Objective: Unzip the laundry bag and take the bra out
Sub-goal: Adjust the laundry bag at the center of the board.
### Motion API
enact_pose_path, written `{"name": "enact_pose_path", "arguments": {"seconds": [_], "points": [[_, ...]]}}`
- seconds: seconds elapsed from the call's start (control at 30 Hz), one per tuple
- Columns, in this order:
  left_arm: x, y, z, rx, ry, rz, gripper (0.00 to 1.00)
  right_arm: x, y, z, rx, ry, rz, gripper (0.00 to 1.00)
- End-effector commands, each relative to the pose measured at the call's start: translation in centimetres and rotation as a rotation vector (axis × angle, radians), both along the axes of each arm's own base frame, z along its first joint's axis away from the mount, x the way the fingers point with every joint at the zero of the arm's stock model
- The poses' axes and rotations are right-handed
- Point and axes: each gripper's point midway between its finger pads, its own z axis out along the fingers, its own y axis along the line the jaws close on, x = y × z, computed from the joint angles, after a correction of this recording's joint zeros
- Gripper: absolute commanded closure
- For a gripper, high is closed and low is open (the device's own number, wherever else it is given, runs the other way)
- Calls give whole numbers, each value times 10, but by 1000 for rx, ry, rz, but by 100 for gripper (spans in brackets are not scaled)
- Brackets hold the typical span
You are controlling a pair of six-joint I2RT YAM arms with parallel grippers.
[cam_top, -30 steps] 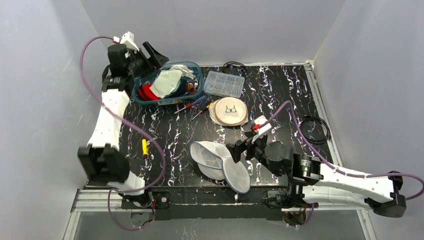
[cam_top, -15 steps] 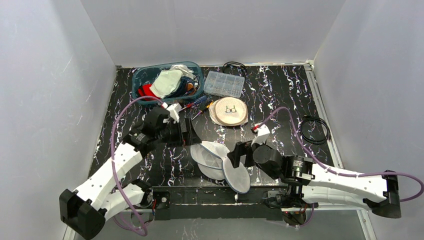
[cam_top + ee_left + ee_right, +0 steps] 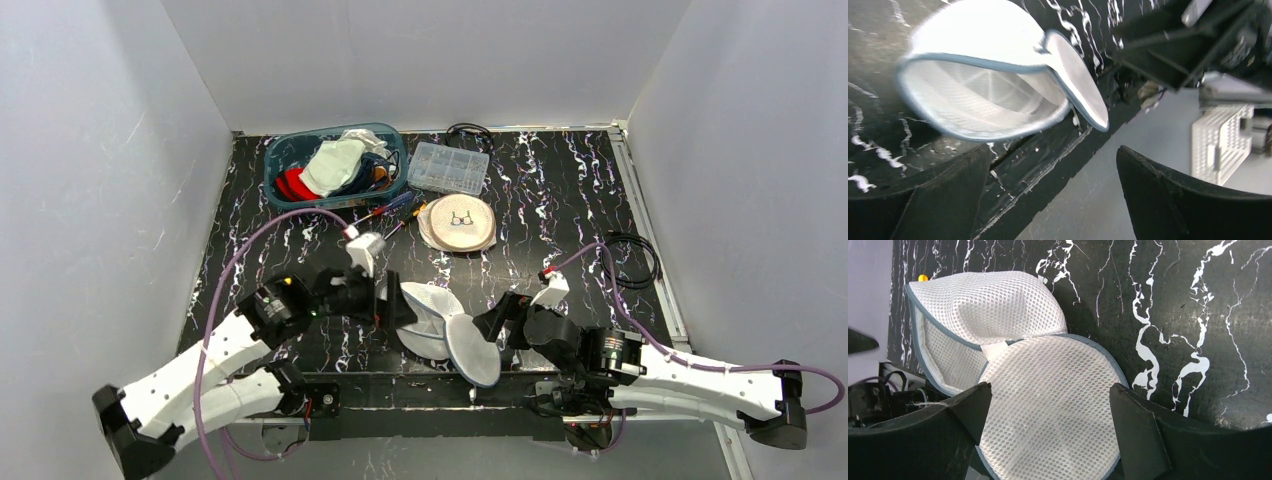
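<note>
The laundry bag (image 3: 445,325) is a white mesh clamshell with blue-grey trim. It lies open at the table's near edge, one round flap hanging over it. My left gripper (image 3: 395,305) is open at the bag's left side, and the left wrist view shows the bag's open mouth (image 3: 988,95) beyond the gripper (image 3: 1053,155), with only white mesh inside. My right gripper (image 3: 497,322) is open just right of the bag. Its wrist view has the gripper (image 3: 1049,390) over the round flap (image 3: 1048,405), not touching it. No bra shows in the bag.
A blue basket (image 3: 285,190) with white and red cloth stands at the back left. A clear parts box (image 3: 448,167), round mesh bags with a bra drawn on the top one and screwdrivers (image 3: 390,210) lie behind the bag. A black cable (image 3: 630,260) lies at the right.
My left arm has swung from the basket at the back left down to the bag's left side. My right gripper has drawn back towards the near edge. The bag has barely shifted.
</note>
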Motion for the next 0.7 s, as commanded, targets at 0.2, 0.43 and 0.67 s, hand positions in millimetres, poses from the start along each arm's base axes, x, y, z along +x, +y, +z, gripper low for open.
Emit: {"name": "enact_pose_path", "arguments": {"seconds": [0.2,0.43,0.67], "points": [[-46,-59,-13,271,-218,-224,1,21,-16,21,25,-34,-173,5],[-22,-35,-18,380,-328,-46,1,6,27,53,30,-132,112,10],[12,31,-10,267,-185,266,7,-38,67,43,-242,-151,629,10]]}}
